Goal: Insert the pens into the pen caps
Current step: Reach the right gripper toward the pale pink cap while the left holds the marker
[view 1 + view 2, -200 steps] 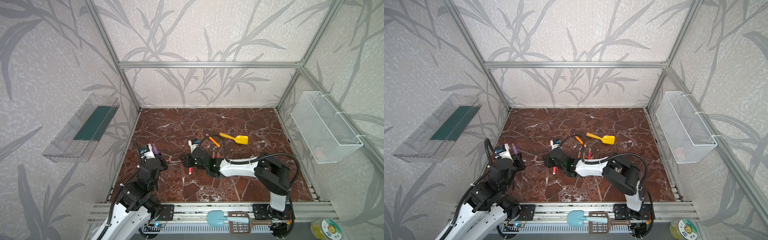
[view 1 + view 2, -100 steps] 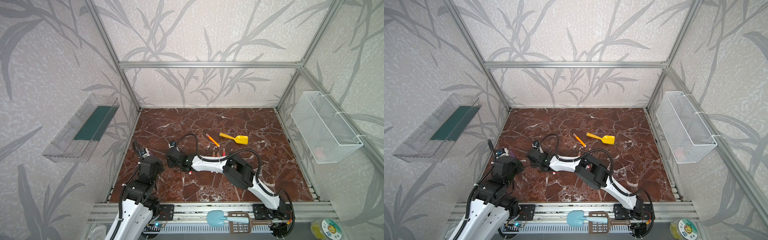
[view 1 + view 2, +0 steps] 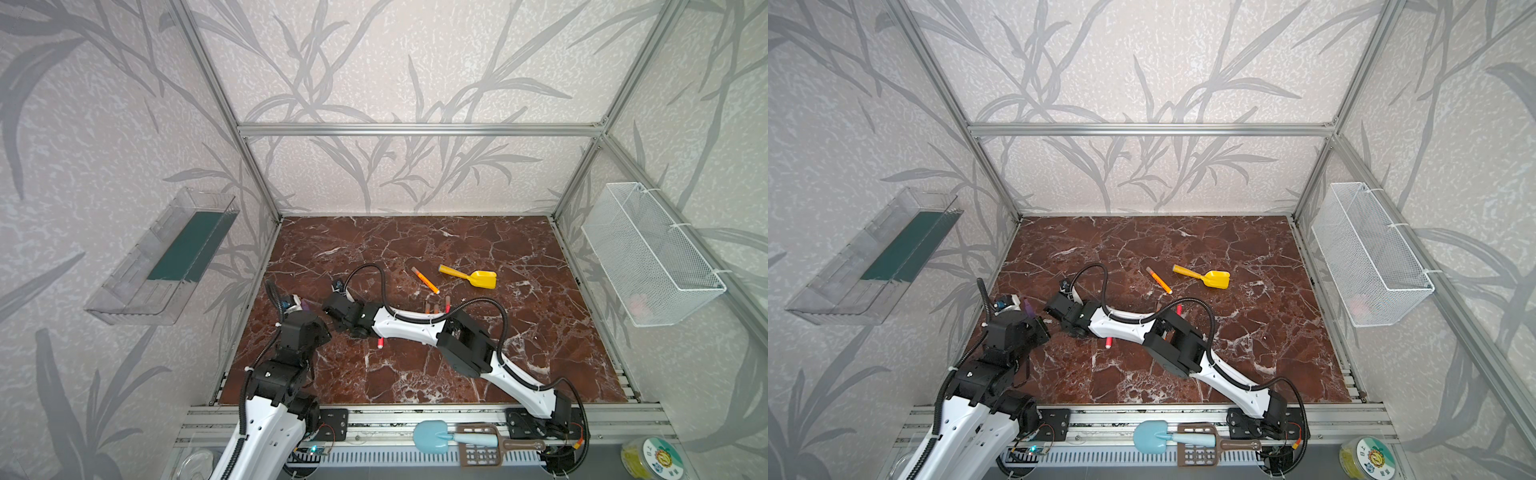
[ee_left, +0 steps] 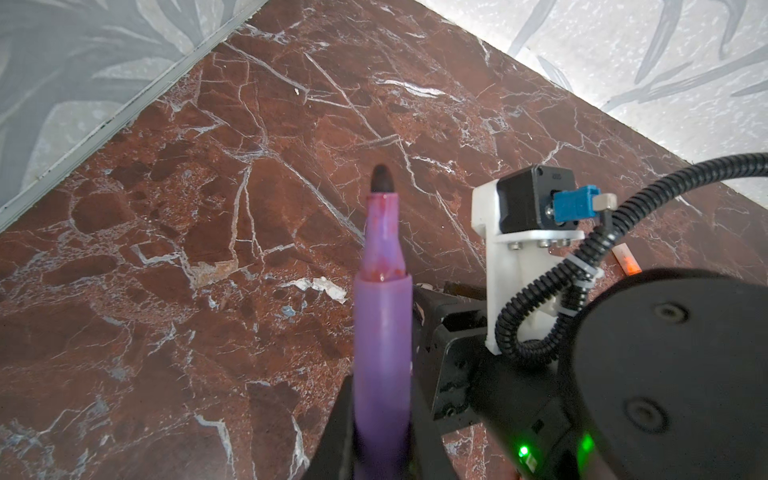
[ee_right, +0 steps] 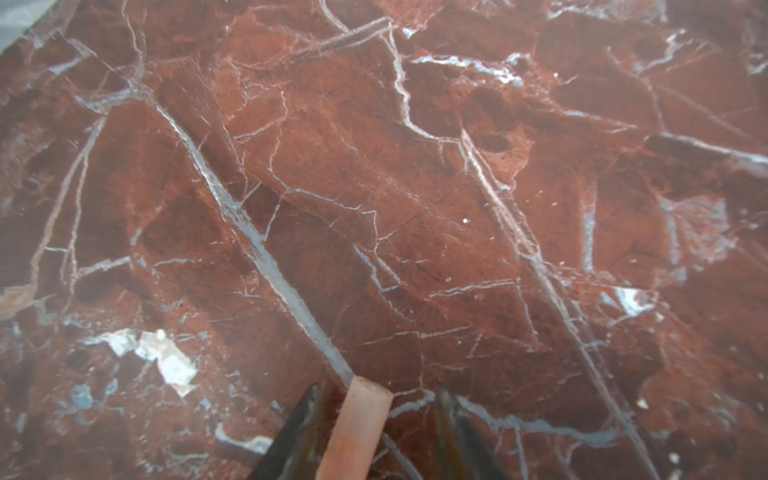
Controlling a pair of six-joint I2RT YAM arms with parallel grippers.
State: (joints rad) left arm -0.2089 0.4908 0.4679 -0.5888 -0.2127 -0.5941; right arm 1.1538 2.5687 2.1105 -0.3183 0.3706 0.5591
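Step in hand: cap pickup, with one pen held ready for mating.

The left gripper [image 4: 382,419] is clenched on the purple pen [image 4: 382,324]; the barrel runs out from between the fingers and the dark tip is bare. In both top views this gripper stands at the lower left of the table [image 3: 415,374], close to the left rail, with the pen raised off the marble.

The right gripper [image 5: 378,415] reaches across the middle to the left-centre of both top views, just beside the left gripper. Its fingers stand on either side of a pen cap [image 5: 357,428] that lies on the marble; the cap sits close against one finger, and bare marble shows between it and the other; the claw is therefore released, not yet gripping.

Elsewhere in a top view: an orange pen [image 3: 424,280] lies near the centre, just left of the yellow scoop [image 3: 469,277]; a red pen [image 3: 379,343] pokes out from under the right forearm [image 3: 405,328]; spare caps [image 3: 432,308] sit just behind that forearm. How many pens are capped cannot be told at this size.

Next move, as judged:
- close squarely on the cap; it lies off-centre, so expect it to slide or roll as the fingers meet it;
- lift clear of the marble;
- turn the open mouth toward the bare tip;
- bring both axes into line, then press until seated; a skewed approach would likely jam at the rim.
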